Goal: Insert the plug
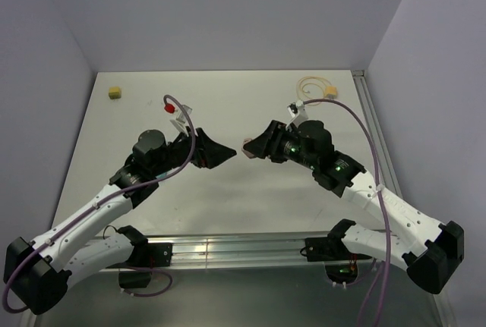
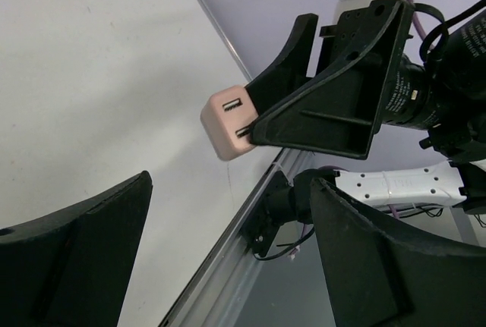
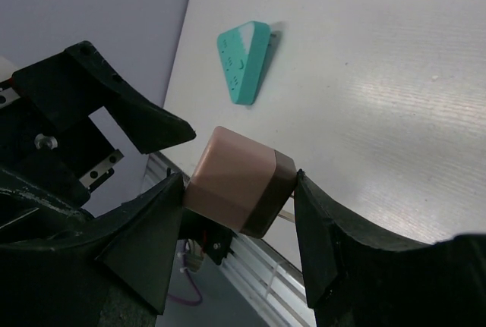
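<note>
Bright even light, soft sheen on the table (image 3: 395, 92), faint shadows.

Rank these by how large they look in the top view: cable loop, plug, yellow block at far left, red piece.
1. cable loop: largest, by its spread.
2. yellow block and plug: they look about alike, so they are not ranked against each other.
3. red piece: smallest.
</note>
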Controlling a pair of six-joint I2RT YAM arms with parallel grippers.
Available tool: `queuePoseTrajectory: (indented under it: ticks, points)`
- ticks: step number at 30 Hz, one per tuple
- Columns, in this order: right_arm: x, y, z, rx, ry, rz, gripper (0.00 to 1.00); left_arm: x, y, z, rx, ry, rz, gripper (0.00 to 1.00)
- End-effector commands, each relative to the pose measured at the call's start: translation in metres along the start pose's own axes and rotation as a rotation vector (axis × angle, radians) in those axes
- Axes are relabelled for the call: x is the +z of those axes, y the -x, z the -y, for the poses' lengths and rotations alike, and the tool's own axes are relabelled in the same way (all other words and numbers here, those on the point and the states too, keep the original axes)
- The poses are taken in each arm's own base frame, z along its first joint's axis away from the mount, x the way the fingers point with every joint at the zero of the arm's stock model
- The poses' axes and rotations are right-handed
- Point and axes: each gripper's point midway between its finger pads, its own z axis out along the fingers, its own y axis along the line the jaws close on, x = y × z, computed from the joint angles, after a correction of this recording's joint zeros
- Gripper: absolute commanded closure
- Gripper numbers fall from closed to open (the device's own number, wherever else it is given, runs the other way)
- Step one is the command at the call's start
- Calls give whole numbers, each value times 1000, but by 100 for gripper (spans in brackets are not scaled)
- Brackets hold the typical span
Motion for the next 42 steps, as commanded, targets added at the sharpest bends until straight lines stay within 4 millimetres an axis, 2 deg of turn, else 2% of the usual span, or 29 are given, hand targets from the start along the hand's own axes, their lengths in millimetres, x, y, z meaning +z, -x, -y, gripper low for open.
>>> queuePoseTrajectory:
  ticks: [1,6,7,8,10,12,16,18,19,23,31,35,40,42]
  points:
    - [-3,20,-44,-12,114,65,100,-4,10,25,60,-110,35,10]
    - [-10,8,-66,-77,201,-4,100,-11,7,42,176,-190,1,19]
    - [-12,3,-63,-118,188,-35,100,-13,7,42,188,-186,-5,20]
    - [-16,6,-68,-142,195,-41,100,-17,8,46,207,-198,0,21]
    - [-19,4,-60,-180,151,-63,100,-21,7,49,242,-211,0,21]
    - [-24,3,-65,-205,167,-79,100,-27,4,56,283,-254,-7,22]
    - [-31,-12,-65,-271,186,-184,100,-40,-5,75,420,-387,-34,20]
    - [-35,-18,-72,-289,231,-234,100,-51,-11,87,543,-469,-33,16]
    - [-39,-27,-73,-294,258,-284,100,-54,-11,90,582,-480,-21,14]
    - [-47,-37,-77,-293,298,-349,100,-58,-4,100,690,-473,19,9]
    - [-57,-45,-89,-254,379,-389,100,-51,-13,97,825,-457,-5,9]
    - [-60,-45,-92,-249,385,-389,100,-46,-8,92,904,-405,8,9]
    - [-59,-41,-94,-244,373,-378,100,-39,-6,95,908,-401,-30,9]
    - [-58,-40,-96,-240,370,-371,100,-30,-10,86,884,-372,-80,12]
